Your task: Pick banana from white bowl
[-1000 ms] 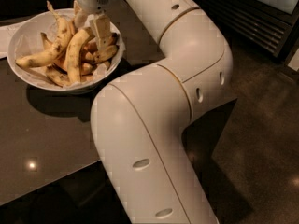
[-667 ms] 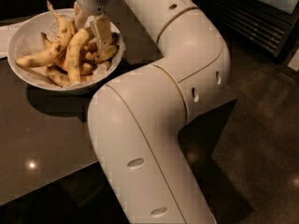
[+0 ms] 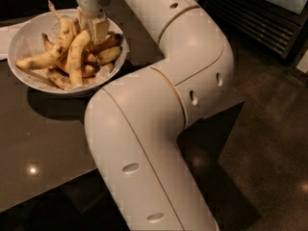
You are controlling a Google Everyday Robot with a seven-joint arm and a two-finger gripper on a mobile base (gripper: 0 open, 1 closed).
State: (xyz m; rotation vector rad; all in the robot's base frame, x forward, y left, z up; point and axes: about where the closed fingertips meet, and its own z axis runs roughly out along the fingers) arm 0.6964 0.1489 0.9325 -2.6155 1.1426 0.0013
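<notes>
The white bowl [image 3: 29, 35] sits on the dark table at the upper left and holds several speckled yellow bananas. My gripper [image 3: 93, 29] reaches down into the bowl's right half from above. It is at the upper end of the banana [image 3: 76, 57], a long curved one that arcs down toward the bowl's front. Another long banana [image 3: 42, 59] lies to the left, pointing at the bowl's left rim. The gripper's body hides what lies under it.
My bulky white arm [image 3: 159, 105] fills the middle of the view and hides the table's right part. The dark glossy table [image 3: 33, 148] ends in a front edge at the lower left. A white sheet [image 3: 5, 37] lies behind the bowl. A dark cabinet [image 3: 260, 18] stands at the right.
The arm's elbow has shifted slightly left. The gripper stays at the same spot in the bowl, and the bananas have not visibly moved.
</notes>
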